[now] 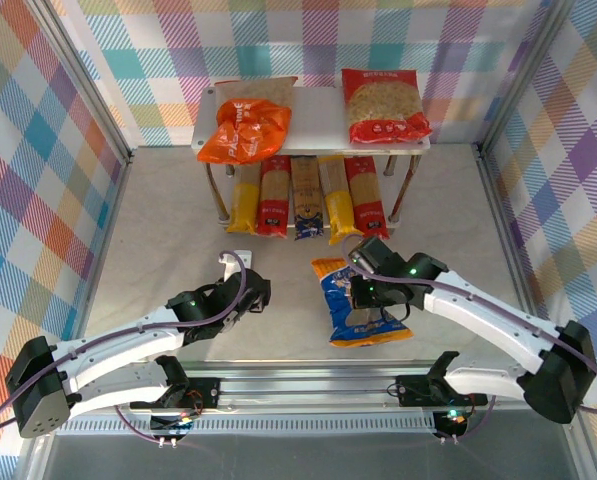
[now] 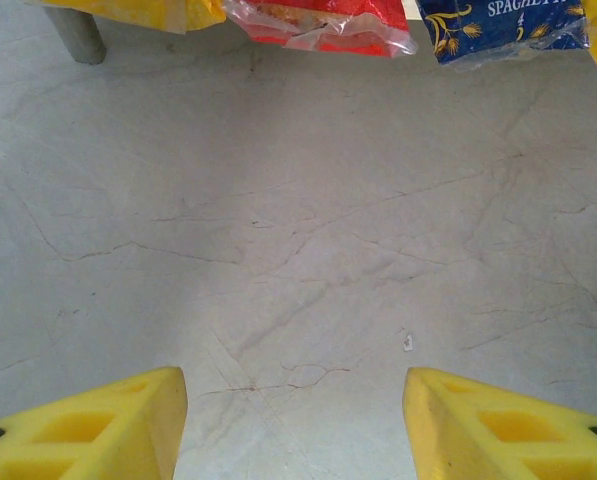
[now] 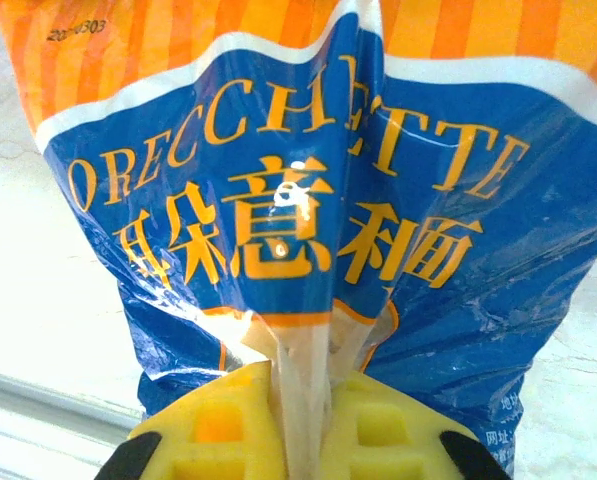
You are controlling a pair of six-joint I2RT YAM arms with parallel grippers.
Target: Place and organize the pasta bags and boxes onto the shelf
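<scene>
- Firmly pinching a raised crease of the blue orecchiette bag [image 3: 428, 230] between the yellow pads [image 3: 223, 425] of the right gripper [image 3: 303, 405]; bag being lifted off the table [image 2: 298, 250] just in front of the shelf [image 1: 318, 122].
- Spread apart and holding nothing: left gripper [image 2: 293, 405], over bare table.
- Farther back, orange bag [image 1: 243, 130] and red bag [image 1: 383, 105] on the shelf's top tier; five spaghetti packs [image 1: 305, 195] side by side beneath it.
</scene>
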